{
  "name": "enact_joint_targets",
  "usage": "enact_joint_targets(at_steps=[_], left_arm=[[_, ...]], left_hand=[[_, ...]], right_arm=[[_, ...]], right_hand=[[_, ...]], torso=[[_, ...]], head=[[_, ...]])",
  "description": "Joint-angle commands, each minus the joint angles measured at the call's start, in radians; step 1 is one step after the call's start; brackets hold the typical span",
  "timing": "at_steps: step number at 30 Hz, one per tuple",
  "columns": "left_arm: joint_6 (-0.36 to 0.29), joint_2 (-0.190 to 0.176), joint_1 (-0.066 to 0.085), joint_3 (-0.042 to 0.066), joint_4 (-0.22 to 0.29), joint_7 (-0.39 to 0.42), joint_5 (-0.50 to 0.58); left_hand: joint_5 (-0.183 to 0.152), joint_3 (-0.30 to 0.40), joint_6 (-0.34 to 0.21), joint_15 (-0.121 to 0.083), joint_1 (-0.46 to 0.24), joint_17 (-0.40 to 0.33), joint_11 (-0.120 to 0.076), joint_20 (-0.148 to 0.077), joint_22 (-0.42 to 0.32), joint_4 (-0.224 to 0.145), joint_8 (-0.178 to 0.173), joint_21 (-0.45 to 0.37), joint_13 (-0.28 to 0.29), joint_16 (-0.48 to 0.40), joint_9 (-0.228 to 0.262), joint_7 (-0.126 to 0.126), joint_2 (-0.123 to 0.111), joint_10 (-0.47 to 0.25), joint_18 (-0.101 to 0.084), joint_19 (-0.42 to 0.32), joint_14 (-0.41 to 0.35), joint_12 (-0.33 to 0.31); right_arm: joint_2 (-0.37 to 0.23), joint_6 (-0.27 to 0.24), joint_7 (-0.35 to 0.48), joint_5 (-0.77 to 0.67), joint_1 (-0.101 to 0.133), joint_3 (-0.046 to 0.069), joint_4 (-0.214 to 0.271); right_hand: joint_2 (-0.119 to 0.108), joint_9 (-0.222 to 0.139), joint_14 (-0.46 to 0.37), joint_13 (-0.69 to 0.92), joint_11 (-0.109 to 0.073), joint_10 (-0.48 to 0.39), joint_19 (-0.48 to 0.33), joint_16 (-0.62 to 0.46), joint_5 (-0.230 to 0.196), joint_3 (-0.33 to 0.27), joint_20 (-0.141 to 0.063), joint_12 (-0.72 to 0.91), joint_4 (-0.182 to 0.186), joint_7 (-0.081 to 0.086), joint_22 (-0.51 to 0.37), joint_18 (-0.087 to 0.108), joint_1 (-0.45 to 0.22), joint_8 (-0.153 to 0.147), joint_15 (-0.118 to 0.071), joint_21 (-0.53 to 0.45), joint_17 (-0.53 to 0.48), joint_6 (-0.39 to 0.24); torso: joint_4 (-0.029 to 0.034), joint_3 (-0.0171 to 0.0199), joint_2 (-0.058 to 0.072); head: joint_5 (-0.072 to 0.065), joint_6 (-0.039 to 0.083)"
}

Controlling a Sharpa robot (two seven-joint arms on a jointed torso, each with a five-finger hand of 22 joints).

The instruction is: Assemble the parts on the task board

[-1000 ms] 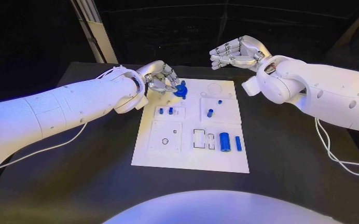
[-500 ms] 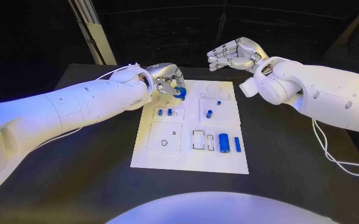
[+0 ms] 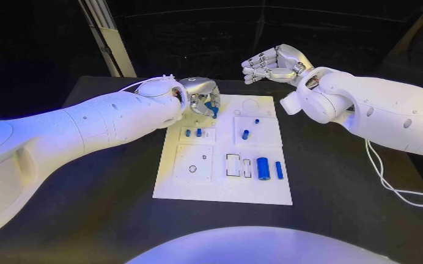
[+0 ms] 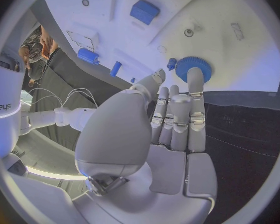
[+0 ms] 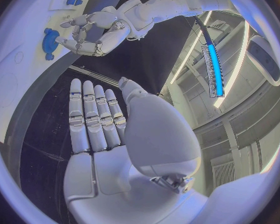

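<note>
The white task board (image 3: 220, 187) lies in the middle of the black table. My left hand (image 3: 198, 95) is curled down over the board's far left corner. Its thumb and fingers (image 4: 195, 84) reach toward a blue gear (image 3: 209, 106), which lies flat against the board (image 4: 239, 59) with a small blue peg (image 4: 171, 63) beside it. The right wrist view shows the same hand (image 5: 90, 32) at the gear (image 5: 51, 41). My right hand (image 3: 273, 63) hangs raised beyond the board's far right corner, fingers (image 5: 93, 114) straight, holding nothing.
Two short blue pegs (image 3: 193, 132) stand on the board's left half. A blue piece (image 3: 247, 134) and a small blue dot (image 3: 258, 120) sit on the right half. A thick blue cylinder (image 3: 263, 168) and a thin one (image 3: 279, 170) lie near the front right.
My left hand has rolled further over the gear and come down over the board's far left corner. The right hand has drifted slightly left.
</note>
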Motion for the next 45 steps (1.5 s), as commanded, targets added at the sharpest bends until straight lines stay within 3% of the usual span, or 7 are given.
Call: enact_joint_targets(at_steps=[1,6,12,18,28,45], left_arm=[[0.048,0.007,0.002,0.001,-0.002,-0.026,-0.049],[0.082,0.016,0.003,0.001,-0.003,-0.051,-0.066],[0.101,0.027,0.003,0.001,-0.009,-0.061,-0.075],[0.113,0.042,0.003,0.001,-0.020,-0.065,-0.077],[0.120,0.063,0.002,0.001,-0.049,-0.080,-0.078],[0.178,0.087,-0.001,0.001,-0.084,-0.098,-0.078]], left_hand=[[-0.004,0.003,0.009,-0.001,-0.012,0.021,-0.003,-0.003,0.004,-0.009,-0.008,0.008,0.003,0.019,-0.002,-0.002,0.001,0.019,0.013,-0.007,0.016,0.013],[-0.004,0.008,0.019,-0.004,-0.018,0.100,-0.009,-0.007,0.014,-0.017,-0.015,0.021,0.008,0.077,-0.003,-0.005,0.005,0.033,0.013,0.000,0.048,0.032],[-0.003,0.016,0.024,-0.003,-0.022,0.135,-0.006,-0.007,0.025,-0.027,-0.022,0.033,0.005,0.110,-0.003,-0.006,0.008,0.014,0.012,0.005,0.061,0.030],[-0.002,0.028,0.029,-0.003,-0.023,0.179,-0.007,-0.006,0.037,-0.038,-0.029,0.048,0.003,0.145,-0.004,-0.006,0.014,0.013,0.012,0.009,0.077,0.034],[-0.002,0.056,0.016,0.012,-0.034,0.163,0.012,0.004,0.062,-0.062,-0.058,0.072,-0.024,0.160,-0.006,0.007,0.012,-0.047,0.011,0.000,0.065,-0.003],[-0.005,0.071,0.026,0.013,-0.039,0.187,0.012,0.007,0.073,-0.068,-0.061,0.084,-0.025,0.180,-0.005,0.007,0.021,-0.037,0.012,0.000,0.077,-0.005]], right_arm=[[0.002,0.003,0.005,0.004,0.002,0.001,0.003],[0.004,0.003,0.004,0.004,0.002,0.001,0.004],[0.004,0.003,0.003,0.004,0.002,0.001,0.004],[0.006,0.002,0.004,0.004,0.002,0.001,0.005],[0.006,0.002,0.004,0.004,0.002,0.001,0.006],[0.008,0.002,0.004,0.004,0.002,0.001,0.007]], right_hand=[[0.003,-0.001,-0.005,0.000,0.002,-0.008,0.005,-0.001,0.006,0.000,0.002,0.002,-0.004,-0.002,-0.001,0.004,-0.002,-0.004,-0.001,-0.005,-0.001,-0.007],[0.003,-0.001,-0.005,0.000,0.002,-0.008,0.005,-0.001,0.006,0.000,0.002,0.002,-0.004,-0.002,-0.001,0.004,-0.002,-0.004,-0.001,-0.005,-0.001,-0.007],[0.003,-0.001,-0.005,0.000,0.002,-0.008,0.005,-0.001,0.006,0.000,0.002,0.002,-0.004,-0.002,-0.001,0.004,-0.002,-0.004,-0.001,-0.005,-0.001,-0.007],[0.003,-0.001,-0.005,0.000,0.002,-0.008,0.005,-0.001,0.006,0.000,0.002,0.002,-0.004,-0.002,-0.001,0.004,-0.002,-0.004,-0.001,-0.005,-0.001,-0.007],[0.003,-0.001,-0.005,0.000,0.002,-0.008,0.005,-0.001,0.006,0.000,0.002,0.002,-0.004,-0.002,-0.001,0.004,-0.002,-0.004,-0.001,-0.005,-0.001,-0.007],[0.005,-0.001,-0.005,0.000,0.002,-0.008,0.006,0.000,0.006,0.001,0.002,0.003,-0.007,-0.002,-0.002,0.004,-0.001,-0.003,-0.001,-0.007,-0.003,-0.008]], torso=[[0.0006,-0.0002,0.001],[0.0017,-0.0006,-0.001],[0.0041,-0.0013,-0.001],[0.0018,-0.0012,-0.001],[0.0023,-0.0005,-0.002],[0.0029,-0.0013,-0.002]], head=[[-0.002,0.000],[-0.003,-0.003],[-0.004,-0.005],[-0.002,-0.005],[-0.006,-0.005],[-0.009,-0.006]])
